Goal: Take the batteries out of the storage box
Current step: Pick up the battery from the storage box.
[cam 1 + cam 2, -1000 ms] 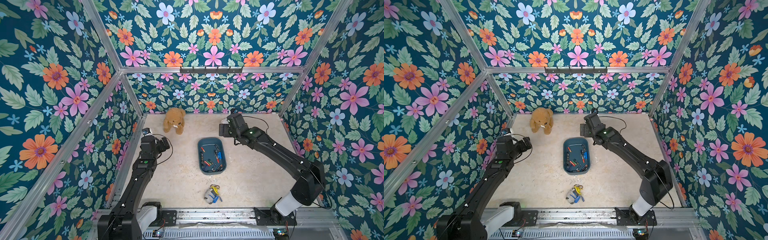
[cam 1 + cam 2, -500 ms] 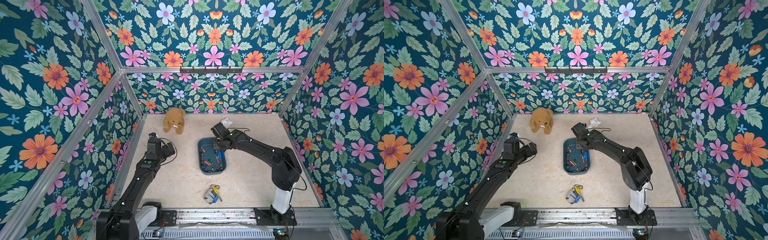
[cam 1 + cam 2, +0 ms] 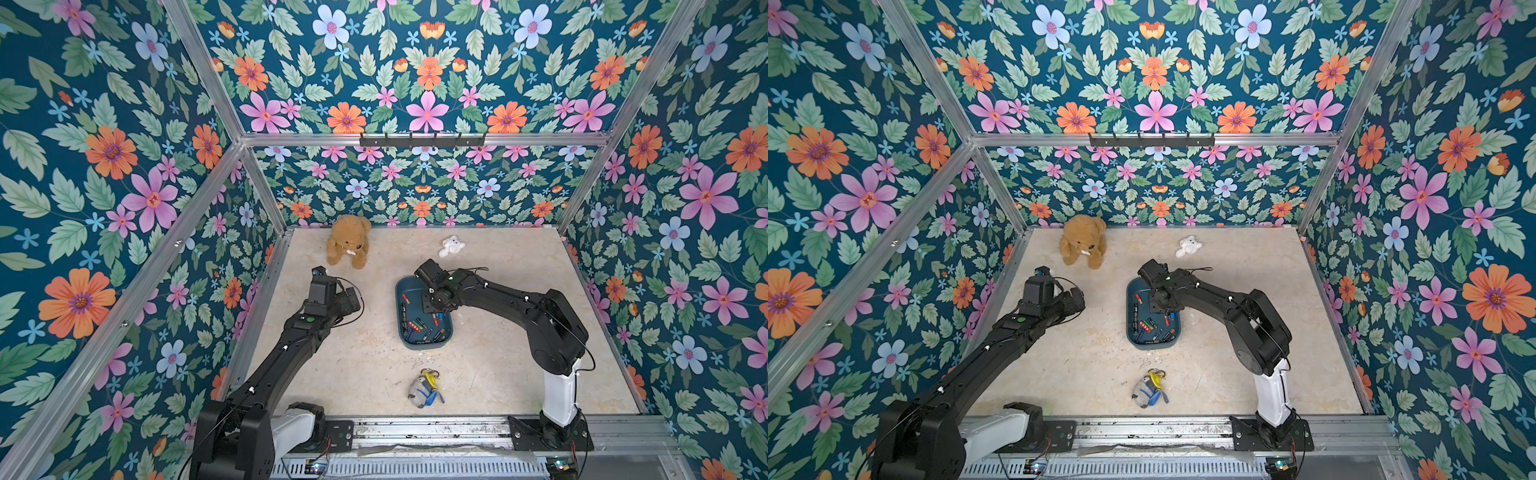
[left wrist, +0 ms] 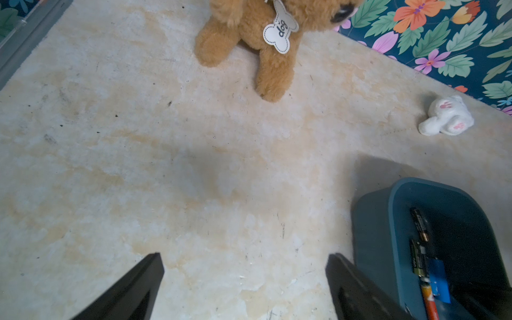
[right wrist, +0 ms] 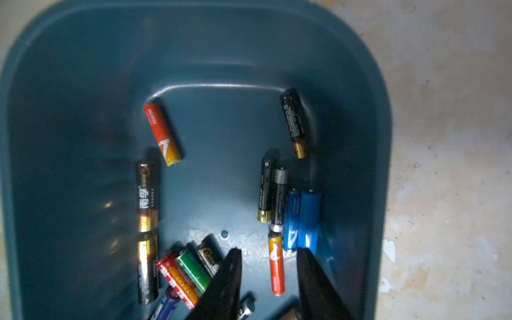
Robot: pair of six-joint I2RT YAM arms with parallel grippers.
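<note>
One storage box (image 5: 83, 83) holds the batteries (image 5: 147, 196). The right wrist view lets thirteen be counted for certain: six black, three blue, two orange-red, one red and one green, with one or two more cut off at the frame's edge. Three plush toys lie on the desk (image 3: 353, 365): one brown plush dog (image 3: 348, 241), one small white plush (image 3: 451, 246) and one grey-and-blue plush (image 3: 424, 388).

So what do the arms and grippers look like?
The left arm and right arm are matte black with white base segments, small white dots on the links and thin black cables at the wrists. Their fingers are black tapered wedges.
</note>
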